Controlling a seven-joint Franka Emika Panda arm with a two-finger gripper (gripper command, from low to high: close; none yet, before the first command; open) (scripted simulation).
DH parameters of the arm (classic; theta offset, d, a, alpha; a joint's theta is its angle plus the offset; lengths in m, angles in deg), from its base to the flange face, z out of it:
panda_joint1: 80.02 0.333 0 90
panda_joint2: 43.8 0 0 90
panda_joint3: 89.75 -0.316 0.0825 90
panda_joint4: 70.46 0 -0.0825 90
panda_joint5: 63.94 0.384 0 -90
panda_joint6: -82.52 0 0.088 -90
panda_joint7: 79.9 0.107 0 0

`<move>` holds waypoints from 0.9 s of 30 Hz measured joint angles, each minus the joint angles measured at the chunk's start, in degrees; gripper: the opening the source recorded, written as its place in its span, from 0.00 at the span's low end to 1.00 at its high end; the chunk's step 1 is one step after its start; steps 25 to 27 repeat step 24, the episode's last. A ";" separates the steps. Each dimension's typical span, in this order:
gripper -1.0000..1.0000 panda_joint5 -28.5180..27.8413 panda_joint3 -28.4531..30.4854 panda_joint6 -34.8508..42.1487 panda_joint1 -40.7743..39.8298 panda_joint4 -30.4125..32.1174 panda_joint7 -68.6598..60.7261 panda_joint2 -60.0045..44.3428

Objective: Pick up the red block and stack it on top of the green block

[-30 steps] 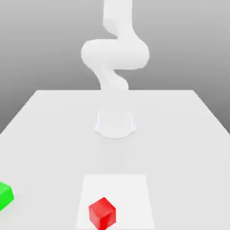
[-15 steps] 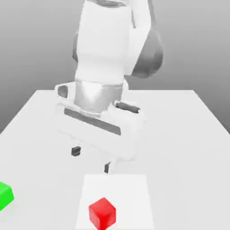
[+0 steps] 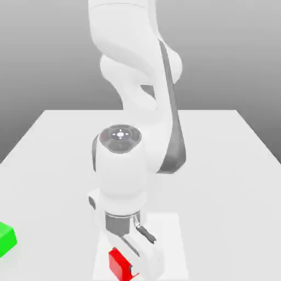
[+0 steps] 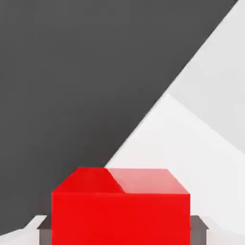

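With the end effector [image 3: 131, 270] spread astride the red block [image 3: 117, 263], it is being risked that an off-centre closing knocks it askew.

Claw [image 3: 133, 269] around block [image 3: 117, 263]

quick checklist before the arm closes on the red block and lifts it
1. Gripper down at the red block: ok, the hand sits right against it in the exterior view.
2. Block between the fingers: ok, the hand view shows a dark pad on either side of the red block.
3. Fingers closed on the block: cannot tell.
4. Block resting flat on the table: ok, its top face looks level.
5. Green block free as the target: ok, it sits apart at the exterior view's left edge, nothing on it.
6. Block centred in the grip: ok, roughly.
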 joint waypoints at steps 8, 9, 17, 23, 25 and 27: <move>0.00 4.77 -1.00 8.58 -3.39 0.79 -2.44 9.41; 0.00 5.48 0.35 9.42 -4.85 0.18 -2.03 9.66; 0.00 10.76 11.63 14.22 -16.82 -4.88 1.73 9.58; 1.00 13.54 13.21 8.93 -20.28 -7.06 1.61 2.03; 1.00 13.54 13.21 8.93 -20.28 -7.06 1.61 2.03; 1.00 13.54 13.21 8.93 -20.28 -7.06 1.61 2.03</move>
